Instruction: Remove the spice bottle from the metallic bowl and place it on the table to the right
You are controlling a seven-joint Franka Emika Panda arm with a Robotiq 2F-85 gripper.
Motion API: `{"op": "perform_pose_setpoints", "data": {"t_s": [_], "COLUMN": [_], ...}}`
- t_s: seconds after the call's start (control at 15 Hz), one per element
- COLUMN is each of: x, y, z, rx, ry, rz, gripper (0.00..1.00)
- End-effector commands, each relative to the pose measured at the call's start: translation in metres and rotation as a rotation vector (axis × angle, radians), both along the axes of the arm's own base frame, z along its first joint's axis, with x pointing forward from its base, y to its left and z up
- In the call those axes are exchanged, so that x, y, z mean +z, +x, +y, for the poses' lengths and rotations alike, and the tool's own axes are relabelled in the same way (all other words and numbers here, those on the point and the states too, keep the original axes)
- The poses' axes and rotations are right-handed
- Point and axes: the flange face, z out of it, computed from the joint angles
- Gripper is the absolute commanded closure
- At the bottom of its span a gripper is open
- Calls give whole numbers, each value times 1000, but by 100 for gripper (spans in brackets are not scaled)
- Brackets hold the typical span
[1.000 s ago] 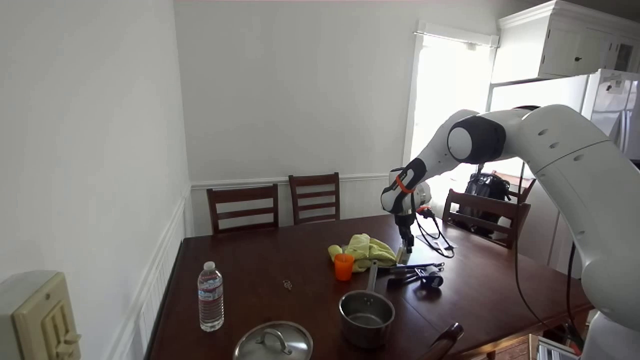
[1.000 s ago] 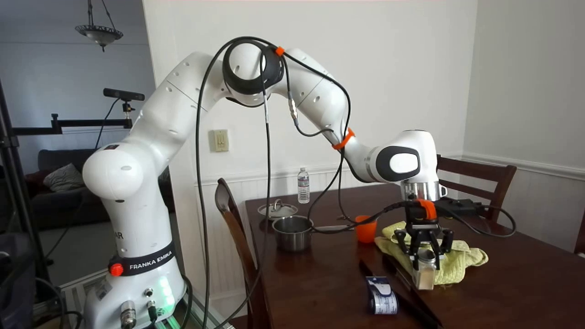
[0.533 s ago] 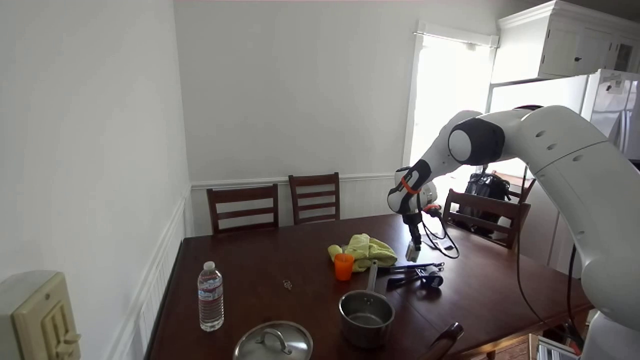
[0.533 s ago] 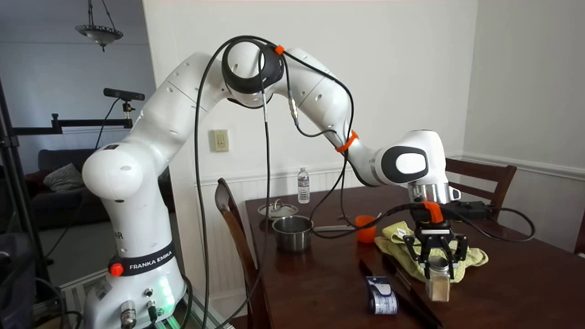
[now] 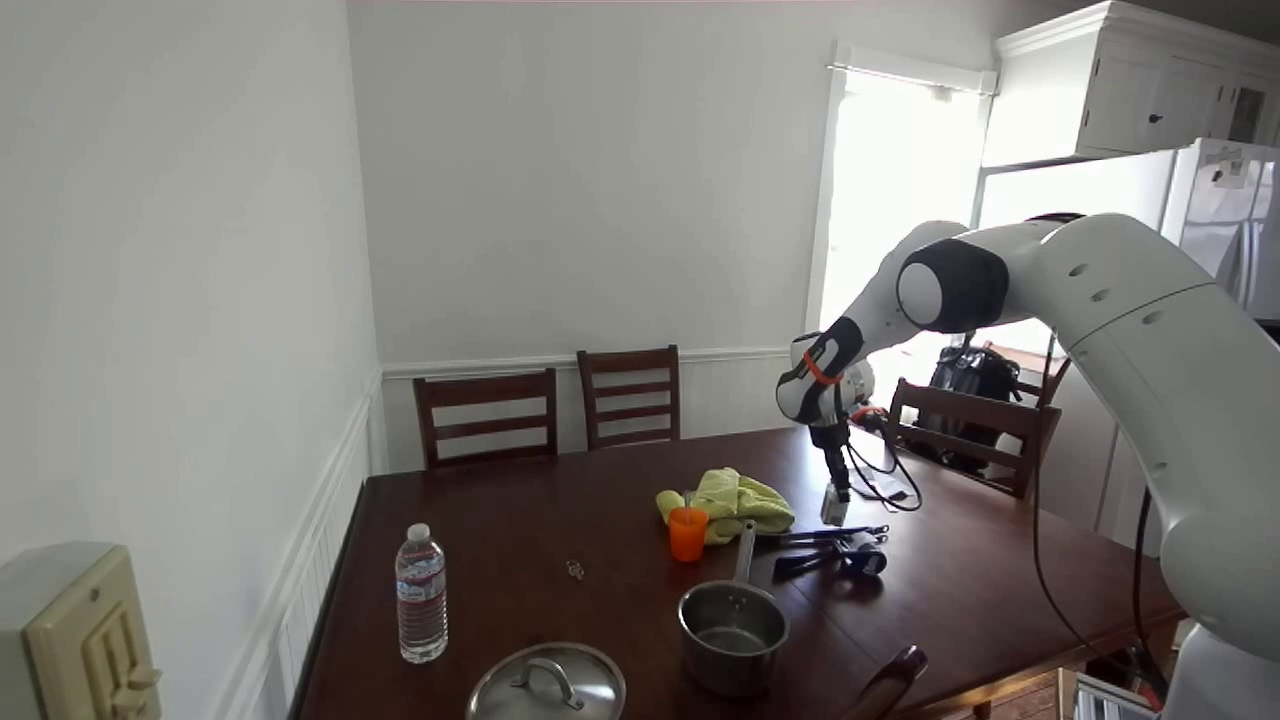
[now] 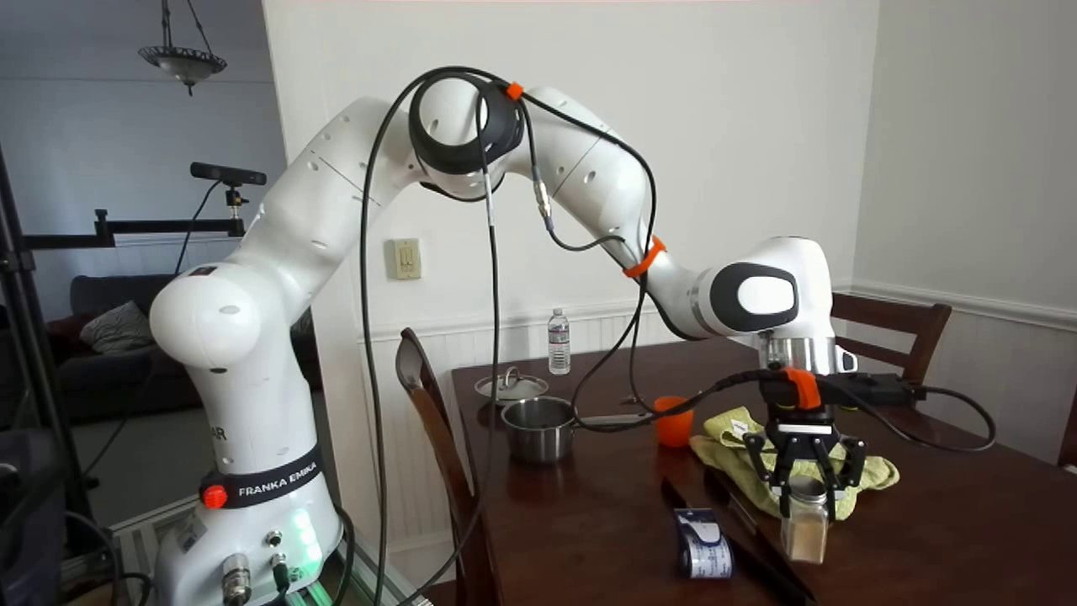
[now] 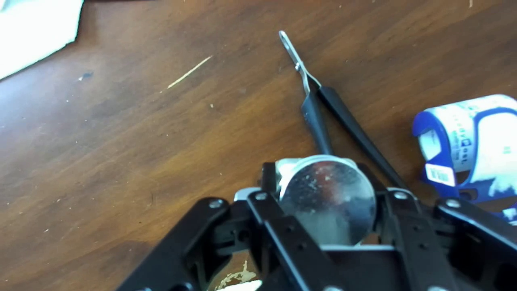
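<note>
Gripper [image 6: 809,505]: clamped on spice bottle [image 6: 805,540] | position: between the jaws (shiny cap [image 7: 329,202] up)

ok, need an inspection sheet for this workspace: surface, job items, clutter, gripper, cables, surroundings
Surface: dark brown wooden table; a pale streak shows in the wrist view.
Metallic bowl: upright on the table, long handle; nothing seen inside.
Spice bottle: outside the bowl; whether its base touches the table is unclear.
Gripper: closed on the spice bottle's upper part.
Clutter: silvery lid, water bottle, orange cup, yellow-green towel, black-handled tool, blue-and-white holder.
Cables: black cables along the robot arm, looping near the gripper; in an exterior view one crosses in front of the handle.
Surroundings: wooden chairs at the table, a backpack near one.
</note>
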Motion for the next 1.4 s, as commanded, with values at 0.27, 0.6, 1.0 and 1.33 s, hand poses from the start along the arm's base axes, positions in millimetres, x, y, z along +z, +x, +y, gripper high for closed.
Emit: {"op": "perform_pose_setpoints", "data": {"t_s": [0.27,0.6,1.0,1.33], "x": [-1,-6,21,102], "y": [1,3,3,-5], "z": [-13,-12,-5,35], "rx": [-28,-35,-16,223], "ry": [-20,-22,-22,-66], "rz": [53,54,-17,-207], "gripper": [77,42,0,0]}}
